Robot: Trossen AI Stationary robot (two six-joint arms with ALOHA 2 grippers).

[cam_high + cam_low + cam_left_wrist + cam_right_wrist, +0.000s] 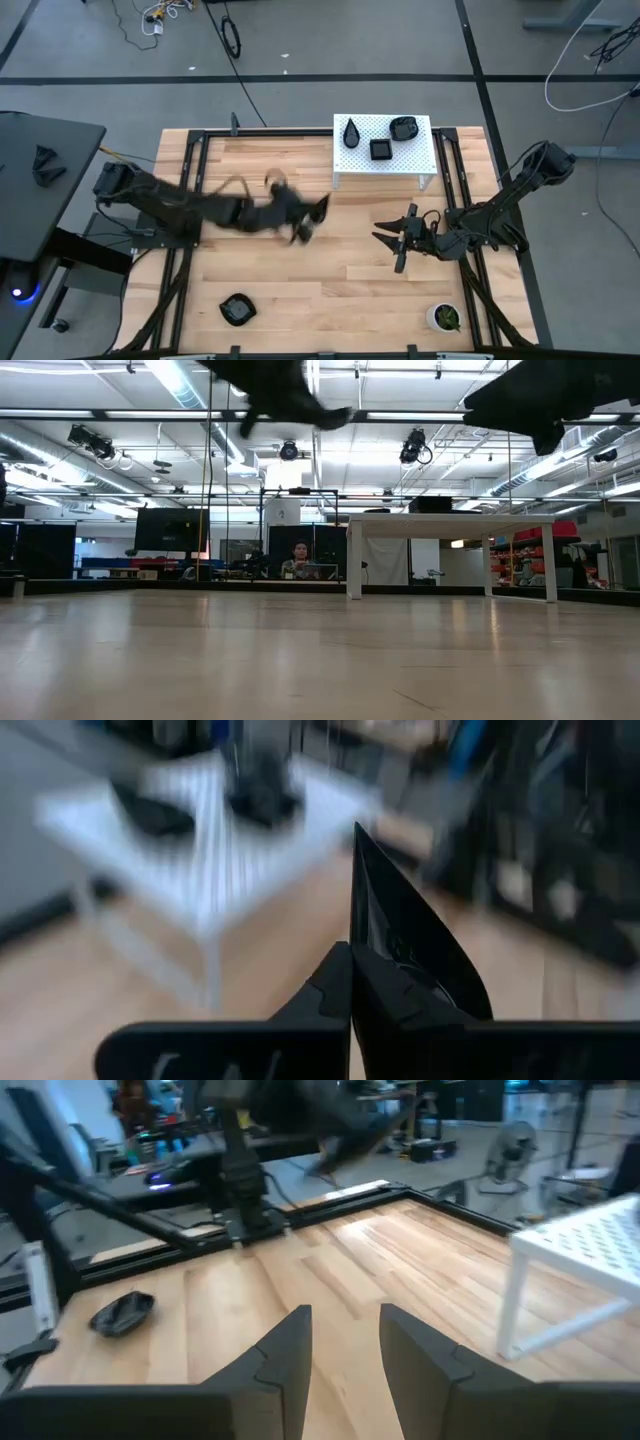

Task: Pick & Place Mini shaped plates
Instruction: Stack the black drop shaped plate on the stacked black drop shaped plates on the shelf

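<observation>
Two dark jointed arms [170, 205], black cables

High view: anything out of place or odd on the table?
Nothing spilled or damaged. One glossy black dish sits alone by the table's near edge, apart from three on the white perforated shelf. The left end effector carries another black dish in mid-air.

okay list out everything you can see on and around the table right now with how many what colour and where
Mini plates on the shelf: three, black, a teardrop plate, a square plate and a rounded plate.
Loose plate: one, black, near table edge, left side.
Carried plate: one, black, pointed, held above mid-table.
Shelf: one, white perforated, far side of the table.
Plant pot: one, white with green plant, near right corner.
Table: one, light wood.
Person: one, seated far behind the table.
Left gripper: shut on the carried plate, mid-table.
Right gripper: open, empty, right of centre.
</observation>
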